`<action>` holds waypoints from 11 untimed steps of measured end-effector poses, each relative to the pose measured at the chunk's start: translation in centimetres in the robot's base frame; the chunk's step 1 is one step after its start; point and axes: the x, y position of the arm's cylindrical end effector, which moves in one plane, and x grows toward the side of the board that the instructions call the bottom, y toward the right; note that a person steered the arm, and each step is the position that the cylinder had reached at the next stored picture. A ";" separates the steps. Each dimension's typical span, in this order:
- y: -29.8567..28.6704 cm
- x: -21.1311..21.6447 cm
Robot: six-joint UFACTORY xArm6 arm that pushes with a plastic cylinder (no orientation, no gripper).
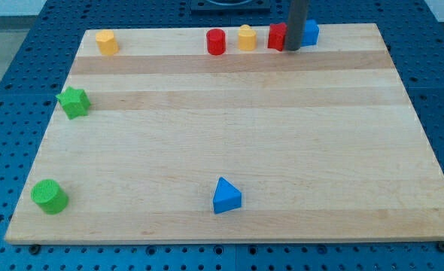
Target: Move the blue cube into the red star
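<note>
The blue cube [310, 31] sits at the board's top edge, right of centre. The red star [277, 35] is just to its left, partly hidden by my rod. My tip [292, 48] rests on the board between them, at their lower edges, seeming to touch both. The rod rises out of the view's top.
Along the top edge lie a yellow block [246, 37], a red cylinder [216, 41] and another yellow block [107, 42]. A green star [74, 102] is at the left, a green cylinder [50, 196] at the bottom left, a blue triangle [226, 196] at the bottom centre. The wooden board [229, 120] lies on a blue pegboard.
</note>
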 end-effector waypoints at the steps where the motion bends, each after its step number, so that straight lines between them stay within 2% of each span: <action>1: -0.5 -0.5; 2: 2.8 0.4; 3: 8.5 1.3; 4: 13.6 0.5; 6: 12.6 -2.4; 9: 4.8 -3.1; 11: 4.0 -3.8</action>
